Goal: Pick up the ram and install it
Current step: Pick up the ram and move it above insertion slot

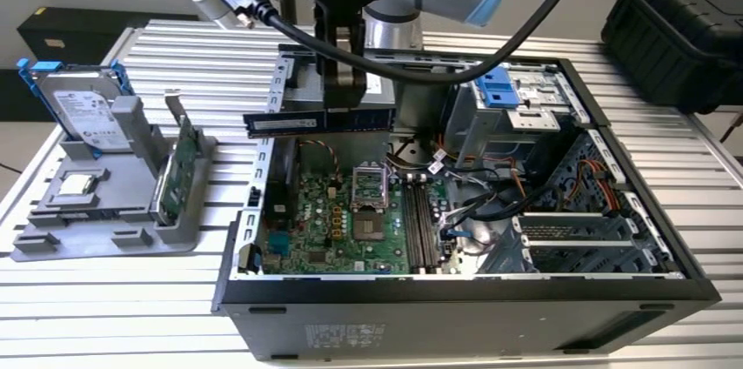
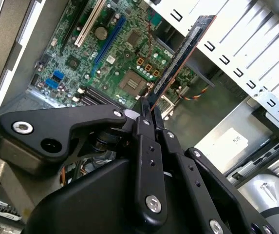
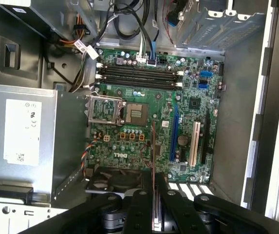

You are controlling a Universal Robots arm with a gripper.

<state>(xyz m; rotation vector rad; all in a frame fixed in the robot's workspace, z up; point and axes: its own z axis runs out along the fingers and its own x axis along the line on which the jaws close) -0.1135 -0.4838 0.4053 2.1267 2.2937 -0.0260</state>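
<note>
**Claw holding the ram above the open case**

The claw is clenching the ram near its middle, carrying it level. Directly below the claw, the motherboard is lying inside the open computer case, which is resting on the worktop.

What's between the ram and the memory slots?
In the exterior view, the silver CPU socket sits between the long blue-green ram stick and black memory slots.

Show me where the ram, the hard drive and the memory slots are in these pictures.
ram (image 1: 278, 124): exterior view, on its label.
hard drive (image 1: 83, 112): exterior view, on its labelled face.
memory slots (image 3: 139, 74): first wrist view, on the middle of one black slot.
</note>
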